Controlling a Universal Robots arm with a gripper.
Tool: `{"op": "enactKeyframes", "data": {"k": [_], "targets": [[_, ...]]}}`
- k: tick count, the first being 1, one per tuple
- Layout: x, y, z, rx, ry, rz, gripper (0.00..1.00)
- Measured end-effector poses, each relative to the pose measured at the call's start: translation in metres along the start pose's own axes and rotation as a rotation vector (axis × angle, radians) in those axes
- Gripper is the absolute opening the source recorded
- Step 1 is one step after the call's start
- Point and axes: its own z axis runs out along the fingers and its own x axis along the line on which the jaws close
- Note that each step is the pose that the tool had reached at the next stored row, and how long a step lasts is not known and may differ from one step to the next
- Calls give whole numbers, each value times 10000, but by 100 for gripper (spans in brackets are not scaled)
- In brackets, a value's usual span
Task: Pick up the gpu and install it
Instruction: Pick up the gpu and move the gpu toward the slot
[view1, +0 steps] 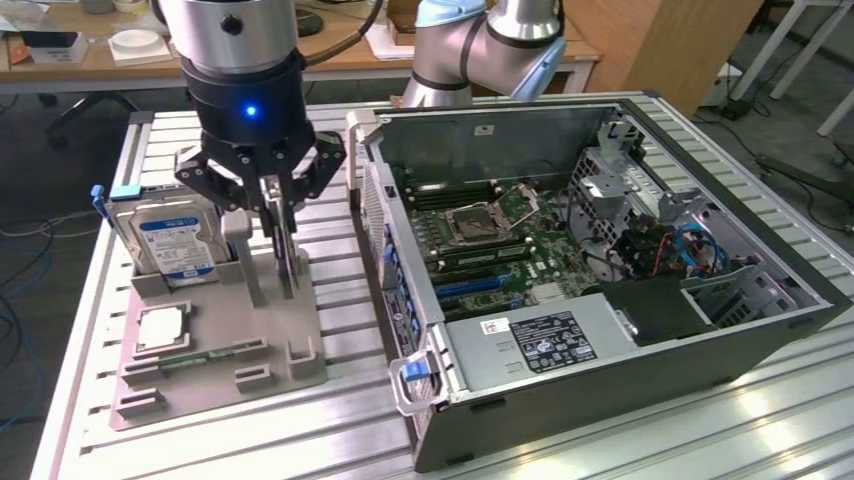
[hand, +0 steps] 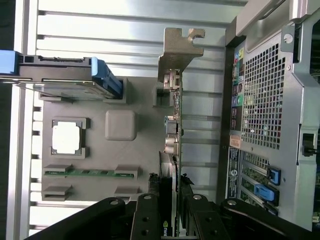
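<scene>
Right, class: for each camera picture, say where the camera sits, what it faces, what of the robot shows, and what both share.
Exterior view: off the arm, high up, looking down at the grey holder and open computer case; the arm and gripper show.
Wrist view: on the wrist, looking down along the gripper, shut on the graphics card.
Both show gripper, graphics card, grey holder, computer case.

Dark gpu, silver bracket, grey tray, blue-white-labelled drive

Silver arm tube, black wrist collar, blue light; black linkage fingers, round screws.
</scene>
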Motion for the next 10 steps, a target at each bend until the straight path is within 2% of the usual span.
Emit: {"op": "enactKeyframes", "data": {"k": [10], "targets": [[-2, 8, -128, -1, 0, 0, 26]]}}
